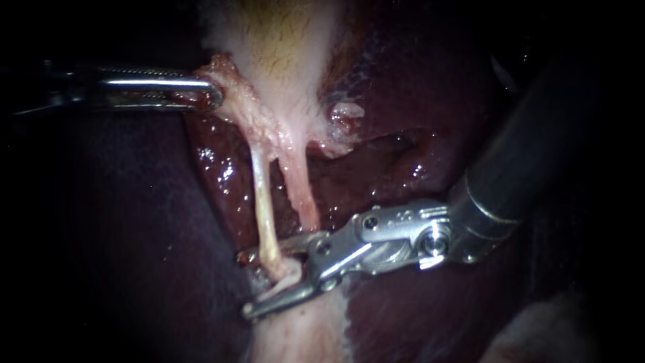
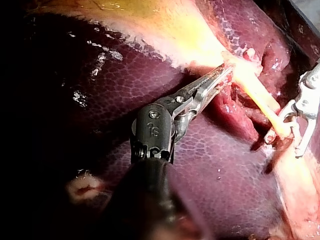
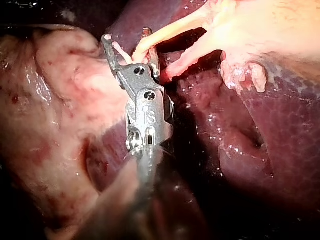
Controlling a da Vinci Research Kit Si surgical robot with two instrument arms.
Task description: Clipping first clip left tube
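Two tubes run down from the pale gallbladder (image 1: 282, 40). The left tube (image 1: 264, 208) is thin and whitish, and the right tube (image 1: 304, 195) is pinker. My right instrument (image 1: 243, 286) comes in from the right with its jaws open. The left tube's lower end lies between them, just above the pale tissue at its foot. In the right wrist view the same jaws (image 3: 127, 41) straddle that tube (image 3: 160, 34). My left instrument (image 1: 213, 94) is shut on the tissue at the gallbladder's neck and holds it to the left; in the left wrist view its jaws (image 2: 226, 71) pinch that neck.
Dark red liver (image 1: 416, 101) lies behind and on both sides of the tubes, with a wet hollow (image 1: 376, 154) to their right. A small pale nub (image 1: 346, 113) sits beside the gallbladder's neck. Pale fatty tissue (image 3: 55, 100) lies beside my right instrument's shaft.
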